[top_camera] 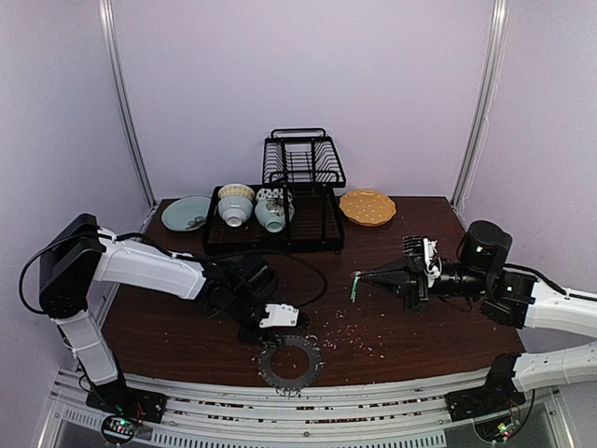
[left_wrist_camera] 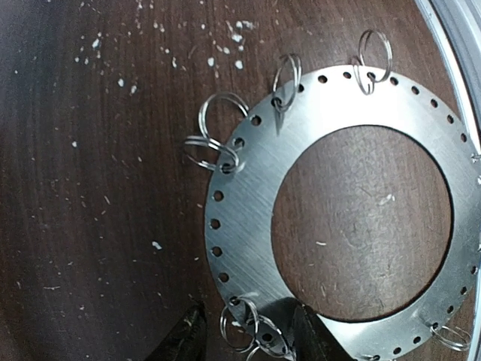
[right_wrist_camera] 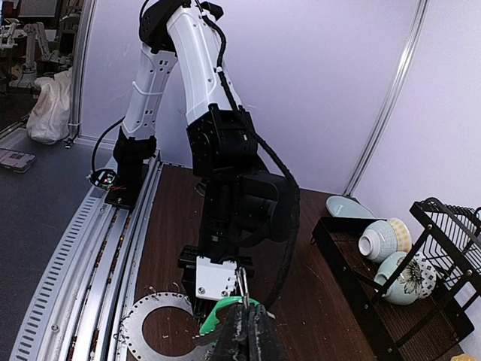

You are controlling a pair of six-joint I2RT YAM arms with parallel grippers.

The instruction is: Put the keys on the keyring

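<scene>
A dark table [top_camera: 410, 336] carries the keyring [top_camera: 290, 362], a flat grey disc. The wire loops [left_wrist_camera: 222, 111] I can see on its rim hold no keys. My left gripper [left_wrist_camera: 248, 344] hangs over the keyring's rim, jaws partly apart astride some loops. My right gripper [right_wrist_camera: 245, 340], well right of the keyring and raised, is pinched on one green key [right_wrist_camera: 220, 316]. I judge nothing threaded yet.
</scene>
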